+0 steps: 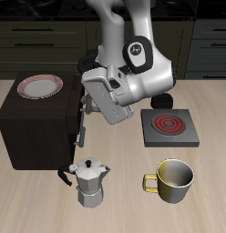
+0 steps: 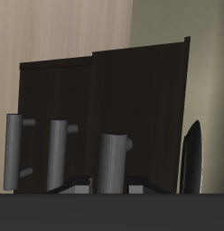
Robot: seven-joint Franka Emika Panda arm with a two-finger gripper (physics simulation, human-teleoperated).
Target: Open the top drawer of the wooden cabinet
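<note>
The dark brown wooden cabinet stands near the table's edge, its drawer front turned toward my arm and seen edge-on in the exterior view. My gripper hangs right against that front, near its upper part. In the wrist view the top drawer's panel fills the middle right of the frame and stands a little proud of the panel beside it. Its bar handle is closest, with the lower drawers' handles behind. My gripper is open; one dark finger shows on either side of the handle.
A red-rimmed plate lies on the cabinet's top. A metal moka pot stands before the cabinet near the table's front edge, a yellow mug beside it. A flat stove burner lies farther back.
</note>
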